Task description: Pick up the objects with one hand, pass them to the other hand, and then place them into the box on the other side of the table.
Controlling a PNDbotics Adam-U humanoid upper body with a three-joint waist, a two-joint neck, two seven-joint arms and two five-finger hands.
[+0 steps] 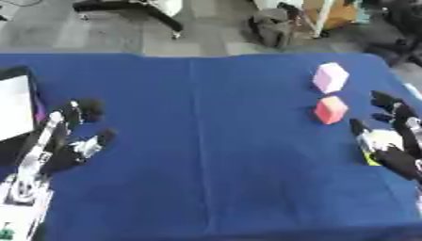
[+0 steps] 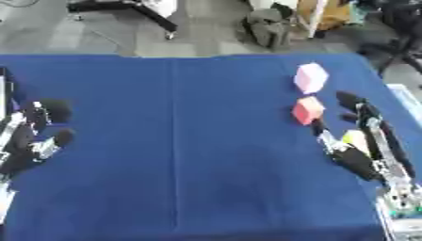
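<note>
3 blocks sit on the blue tablecloth (image 1: 206, 141) at the robot's right side: a pink block (image 1: 330, 77) farther back and a red-orange block (image 1: 330, 109) just nearer, close together but apart, and a yellow block by the R hand. All rest on the cloth, unheld.

Step in hand, by judgement: start of a pick-up. R hand (image 2: 354, 150) is beside the red-orange block, on its outer side, fingers spread and relaxed, holding no block. A yellowish patch shows between its fingers in the right eye view; that is the yellow block on the cloth, not held. Contact with the block is not evident; thumb tip looks near the block's lower edge.

L hand (image 1: 78, 136) is at the left side of the table, fingers open, empty, well apart from all the blocks. A white box (image 1: 15, 106) with dark rim shows at the left edge, just beyond the L hand; prob. the target container.

Next move, judged: R hand needs to shift inward and close round the red-orange block, lift, carry toward centre; L hand must come across to take it.

Blocks: pink and red-orange ones look like small rectangular solids, plain faces, matte, prob. light. Pink one stands slightly tilted in view; red-orange one shows a lighter top face.
</note>
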